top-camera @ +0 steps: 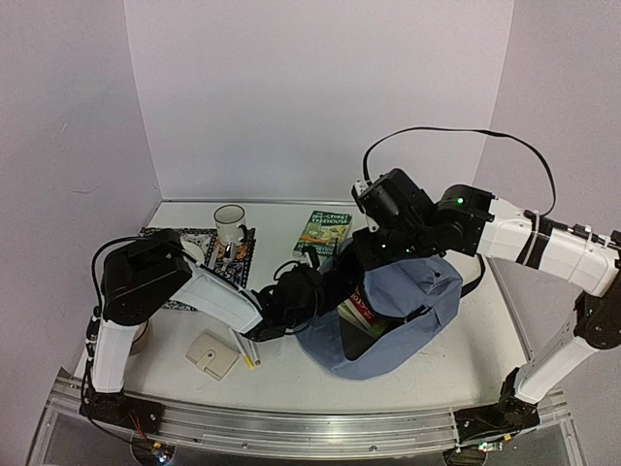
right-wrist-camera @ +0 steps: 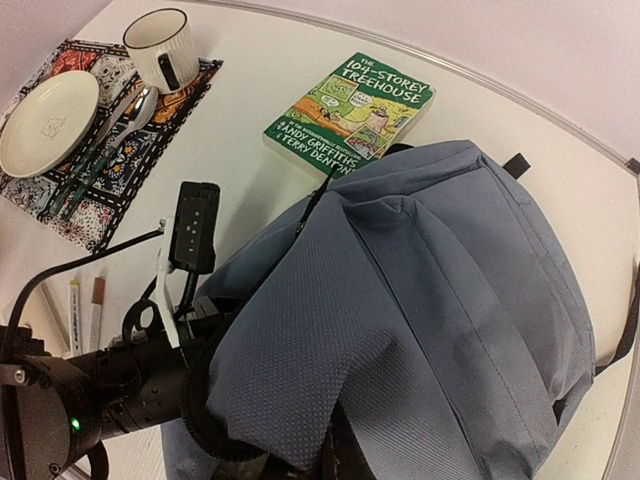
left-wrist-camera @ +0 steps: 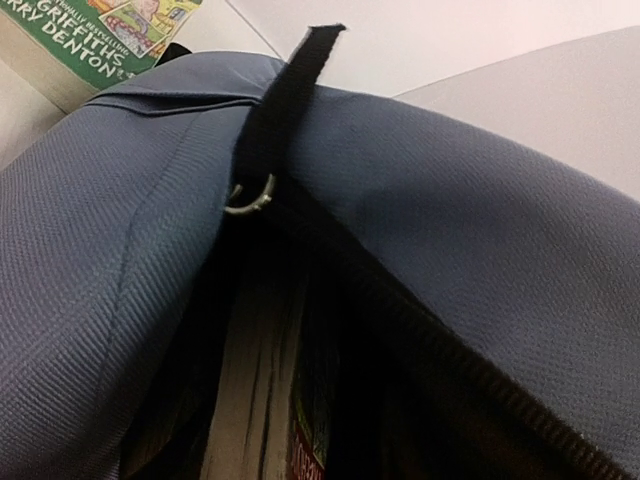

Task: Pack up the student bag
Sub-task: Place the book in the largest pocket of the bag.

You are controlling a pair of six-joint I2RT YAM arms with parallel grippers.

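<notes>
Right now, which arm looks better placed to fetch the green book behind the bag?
Right. The left tool seems pinched on the student bag, holding its mouth up; releasing would probably let it sag. The right tool sits over the bag, near the green book.

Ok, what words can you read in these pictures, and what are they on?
"104-STOREY TREEHOUSE": green book cover.
"ANDY GRIFFITHS", "TERRY DENTON": same cover, below the title.
Print on the second book inside the student bag: too blurred to read.
Nothing else is readable.
</notes>
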